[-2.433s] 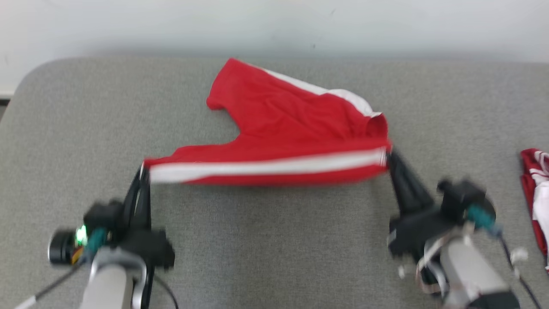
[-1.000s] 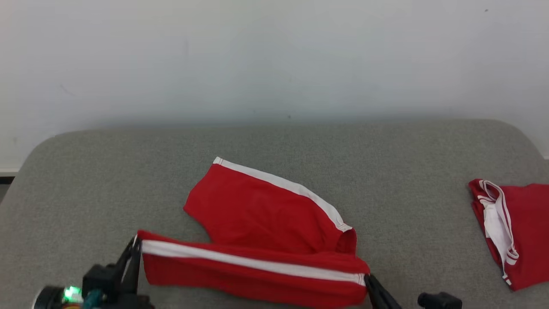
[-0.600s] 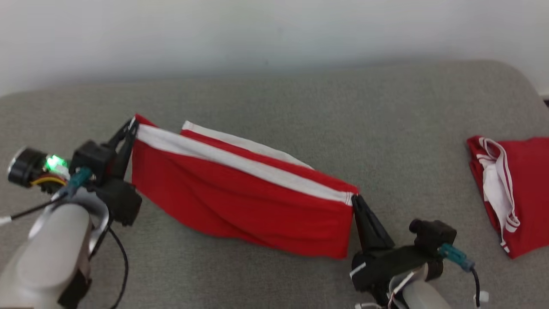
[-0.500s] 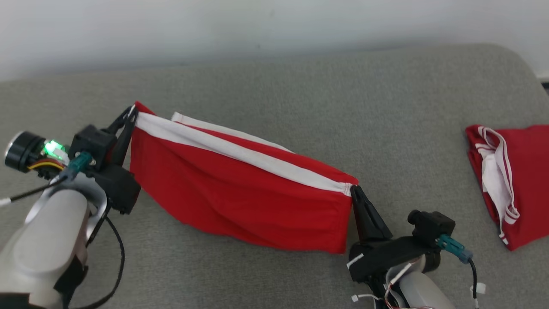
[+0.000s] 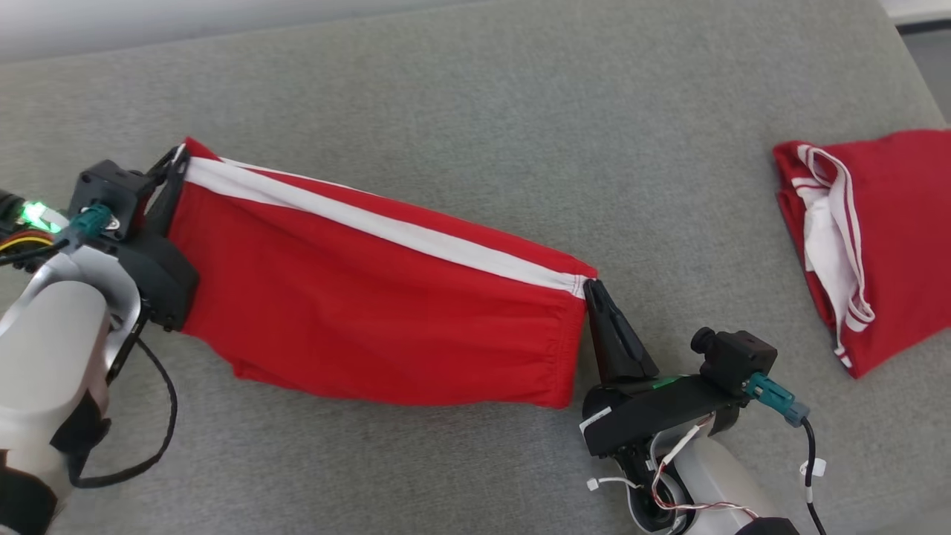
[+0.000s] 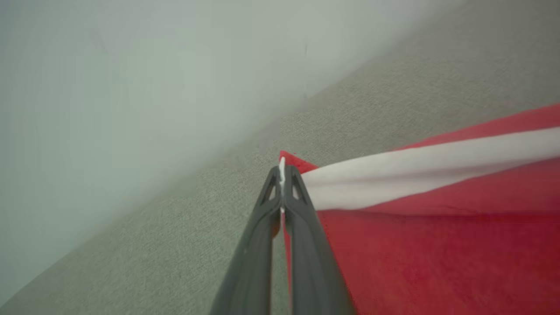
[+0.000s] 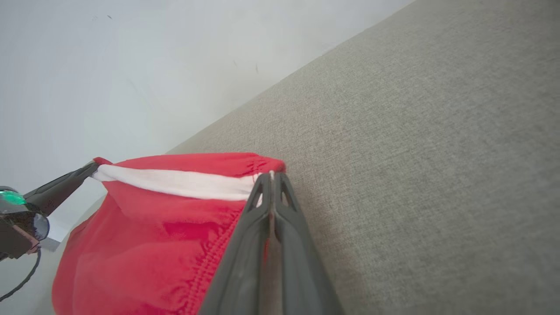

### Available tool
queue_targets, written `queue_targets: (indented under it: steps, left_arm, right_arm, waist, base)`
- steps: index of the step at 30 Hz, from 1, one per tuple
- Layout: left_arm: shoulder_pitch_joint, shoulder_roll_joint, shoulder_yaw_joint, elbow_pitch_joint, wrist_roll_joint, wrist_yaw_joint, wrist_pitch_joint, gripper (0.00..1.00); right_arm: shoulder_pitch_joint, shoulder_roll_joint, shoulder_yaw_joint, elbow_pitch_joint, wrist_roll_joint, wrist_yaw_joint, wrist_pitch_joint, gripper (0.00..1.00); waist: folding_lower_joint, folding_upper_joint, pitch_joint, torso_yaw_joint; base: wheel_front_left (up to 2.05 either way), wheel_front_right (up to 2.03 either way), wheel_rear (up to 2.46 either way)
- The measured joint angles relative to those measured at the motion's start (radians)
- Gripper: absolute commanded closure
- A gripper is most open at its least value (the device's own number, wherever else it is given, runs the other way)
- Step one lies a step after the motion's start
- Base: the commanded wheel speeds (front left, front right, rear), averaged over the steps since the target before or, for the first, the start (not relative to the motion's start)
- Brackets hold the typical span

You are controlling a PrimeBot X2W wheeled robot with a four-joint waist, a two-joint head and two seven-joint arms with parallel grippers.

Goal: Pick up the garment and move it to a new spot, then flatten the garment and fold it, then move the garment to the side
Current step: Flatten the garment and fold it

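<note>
Evidently the red fabric shorts with a white side stripe [image 5: 371,297] are held doubled and stretched over the middle of the grey cloth-covered table [image 5: 475,74]. The fold is judged part made, with laying down and moving aside left. At left, the left gripper [image 5: 177,154] is clamped on a striped corner. At right, the right gripper [image 5: 591,287] is pinched shut on the waistband corner.

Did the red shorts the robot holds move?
Yes. The shorts folded away from the robot, striped edge over the far leg, judged against the red pile.
</note>
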Motion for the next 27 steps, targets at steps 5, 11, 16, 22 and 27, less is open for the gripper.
queue_targets:
  steps: [5, 11, 16, 22, 27]
  left_arm:
    - [-0.015, -0.027, 0.009, 0.055, -0.011, 0.002, -0.011, 0.00]
    - [0.018, -0.075, 0.067, 0.055, -0.041, 0.031, -0.015, 0.00]
    - [0.110, -0.103, 0.160, -0.003, -0.059, 0.084, -0.016, 0.00]
    - [0.237, -0.167, 0.240, -0.015, -0.094, 0.107, -0.016, 0.00]
    - [0.293, -0.200, 0.273, 0.007, -0.099, 0.093, -0.016, 0.00]
  right_arm:
    - [0.000, 0.001, 0.000, -0.030, 0.009, 0.000, 0.000, 0.53]
    - [0.019, 0.001, -0.038, -0.062, -0.014, 0.000, 0.000, 0.00]
    - [0.059, 0.000, -0.111, -0.087, -0.073, 0.000, 0.000, 0.00]
    - [0.137, 0.001, -0.198, -0.092, -0.121, 0.000, 0.000, 0.00]
    - [0.169, 0.001, -0.229, -0.089, -0.151, 0.000, 0.000, 0.00]
  waist:
    - [0.0000, 0.0001, 0.021, -0.020]
    - [-0.0003, 0.0000, 0.005, -0.009]
    - [-0.0003, -0.0001, -0.026, 0.005]
    - [-0.0003, -0.0002, -0.077, 0.022]
    - [-0.0004, -0.0002, -0.112, 0.032]
  base:
    - [0.00, 0.00, 0.00]
    - [0.00, 0.00, 0.00]
    - [0.00, 0.00, 0.00]
    - [0.00, 0.00, 0.00]
    - [0.00, 0.00, 0.00]
